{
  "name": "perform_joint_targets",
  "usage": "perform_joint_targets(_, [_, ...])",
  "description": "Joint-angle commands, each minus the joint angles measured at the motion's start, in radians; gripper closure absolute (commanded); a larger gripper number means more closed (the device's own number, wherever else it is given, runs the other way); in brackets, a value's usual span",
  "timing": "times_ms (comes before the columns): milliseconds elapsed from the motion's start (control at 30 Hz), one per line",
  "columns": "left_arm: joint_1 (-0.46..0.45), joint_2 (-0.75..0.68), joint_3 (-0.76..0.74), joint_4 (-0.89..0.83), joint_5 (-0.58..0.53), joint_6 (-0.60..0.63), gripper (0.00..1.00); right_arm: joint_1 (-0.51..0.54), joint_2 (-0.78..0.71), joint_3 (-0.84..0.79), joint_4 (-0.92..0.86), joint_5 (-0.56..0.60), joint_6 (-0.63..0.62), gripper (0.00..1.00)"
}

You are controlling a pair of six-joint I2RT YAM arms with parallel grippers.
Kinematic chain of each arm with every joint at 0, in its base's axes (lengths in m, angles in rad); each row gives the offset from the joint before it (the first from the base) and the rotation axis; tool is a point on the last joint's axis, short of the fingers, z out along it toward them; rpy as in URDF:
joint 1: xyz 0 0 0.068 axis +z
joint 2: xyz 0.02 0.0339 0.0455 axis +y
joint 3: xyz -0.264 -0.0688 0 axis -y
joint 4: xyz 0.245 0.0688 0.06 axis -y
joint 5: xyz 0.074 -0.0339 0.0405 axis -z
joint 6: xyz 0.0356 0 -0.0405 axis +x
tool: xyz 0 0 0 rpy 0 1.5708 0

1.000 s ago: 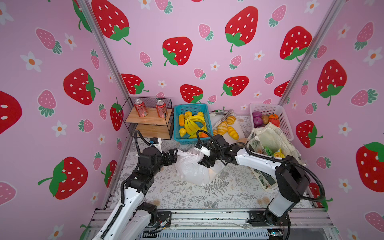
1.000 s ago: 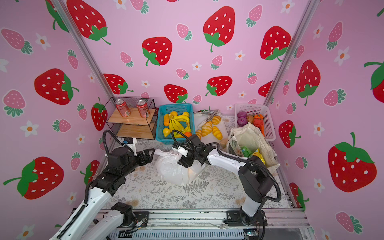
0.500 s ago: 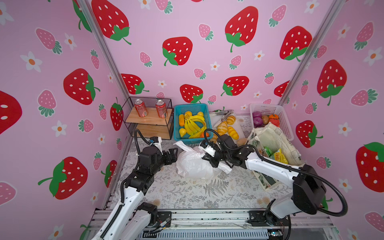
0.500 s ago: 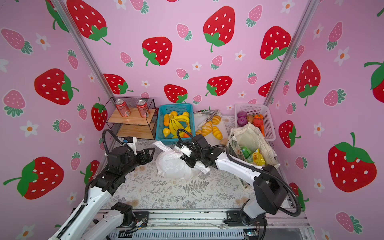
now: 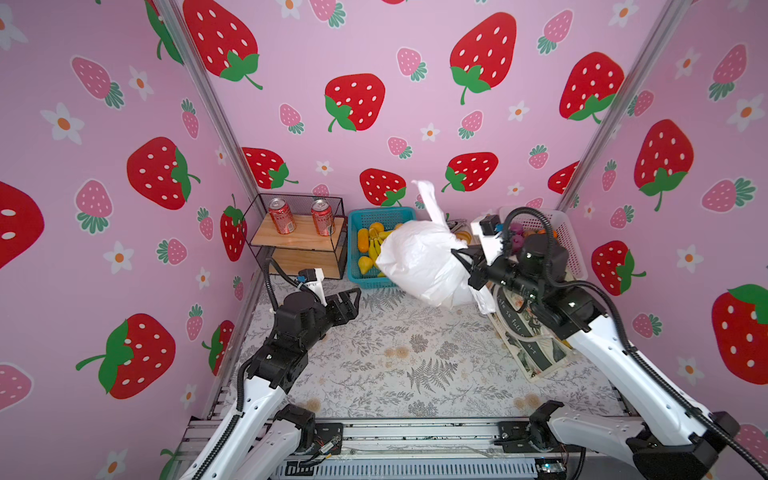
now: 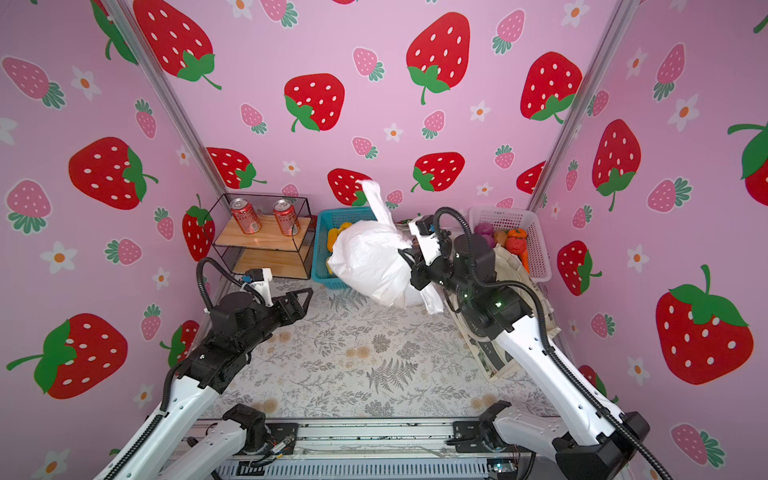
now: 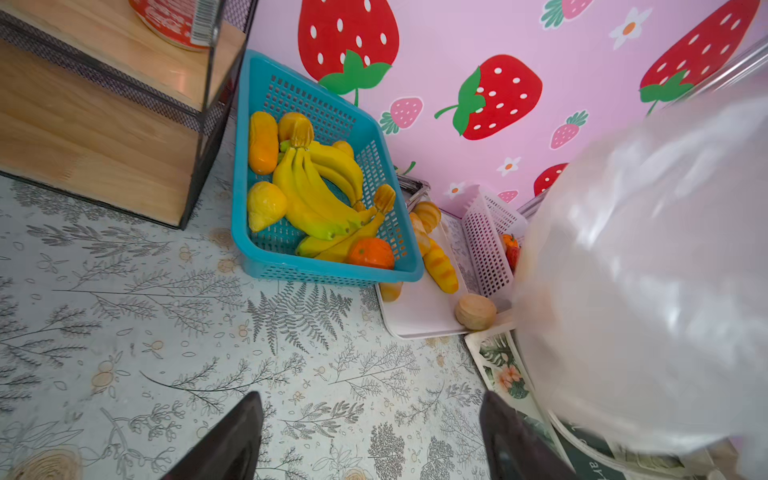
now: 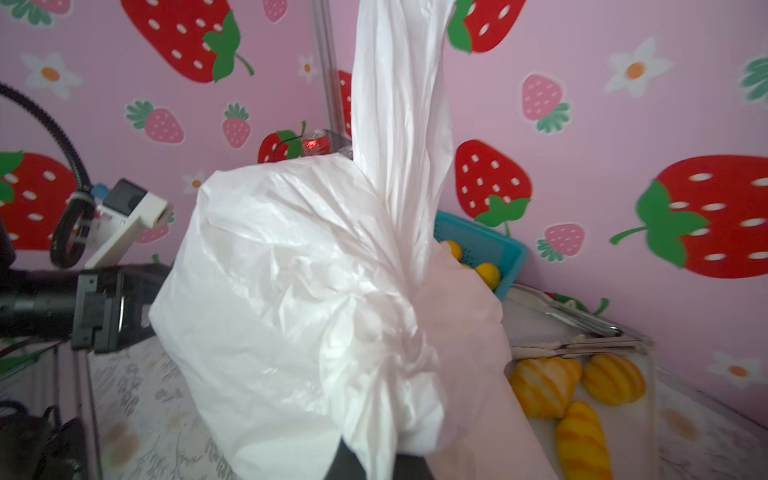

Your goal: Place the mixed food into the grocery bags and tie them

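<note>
The white plastic grocery bag (image 5: 419, 262) hangs bulging in the air over the back of the table, one handle (image 5: 430, 199) sticking straight up. My right gripper (image 5: 467, 266) is shut on its bunched neck; in the right wrist view the plastic (image 8: 291, 291) covers the jaws. What the bag holds is hidden. My left gripper (image 5: 353, 301) is open and empty, well above the tablecloth at the left, apart from the bag; its fingertips (image 7: 249, 411) frame bare cloth. The canvas tote (image 5: 523, 336) lies under my right arm. Golden rolls (image 8: 544, 386) sit on a white tray (image 7: 415, 316).
At the back, a blue basket (image 5: 374, 216) holds bananas and toy fruits (image 7: 370, 251). A wire shelf (image 5: 299, 232) with two red cans stands at the back left. A white basket (image 5: 569, 237) of vegetables is at the back right. Pink walls close in three sides.
My right gripper shut on the plastic bag's neck and lifted it off the table, up and toward the back right. A handle flipped upward. My left gripper stayed in place.
</note>
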Motion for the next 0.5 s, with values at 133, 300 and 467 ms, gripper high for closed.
perform_joint_targets(133, [-0.248, 0.166, 0.046, 0.208, -0.112, 0.014, 0.20, -0.012, -0.087, 0.181, -0.154, 0.424, 0.024, 1.00])
perform_joint_targets(300, [-0.422, 0.370, 0.108, 0.395, -0.111, 0.199, 0.22, -0.012, -0.106, 0.253, -0.264, 0.653, -0.021, 1.00])
perform_joint_targets(467, [-0.517, 0.601, 0.260, 0.442, -0.041, 0.382, 0.22, -0.014, -0.119, 0.252, -0.320, 0.853, -0.070, 1.00])
